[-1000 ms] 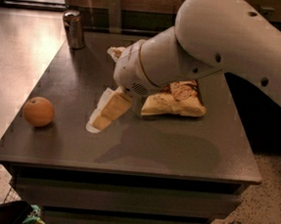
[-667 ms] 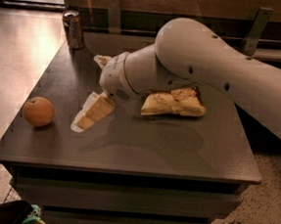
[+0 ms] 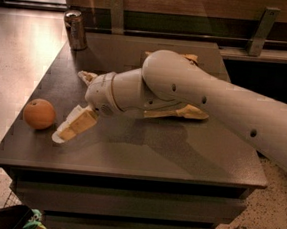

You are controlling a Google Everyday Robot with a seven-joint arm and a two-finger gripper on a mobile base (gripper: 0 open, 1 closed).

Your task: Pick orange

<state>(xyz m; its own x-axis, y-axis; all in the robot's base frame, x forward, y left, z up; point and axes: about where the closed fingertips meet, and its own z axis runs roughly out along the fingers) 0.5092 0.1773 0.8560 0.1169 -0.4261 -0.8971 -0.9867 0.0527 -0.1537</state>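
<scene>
The orange [image 3: 39, 113] is a small round fruit sitting on the dark table [image 3: 130, 155] near its left edge. My gripper [image 3: 67, 131] reaches out from the white arm [image 3: 185, 97] and hangs low over the table, just right of the orange and about level with it. A small gap separates it from the fruit. It holds nothing that I can see.
A metal can [image 3: 76, 29] stands at the table's back left corner. A tan chip bag [image 3: 184, 111] lies mid-table, mostly hidden behind the arm. A glass rail with metal posts [image 3: 261, 29] runs behind the table. Floor lies to the left.
The arm has swung left and down, bringing the gripper from the table's middle to just beside the orange. The orange has not moved.
</scene>
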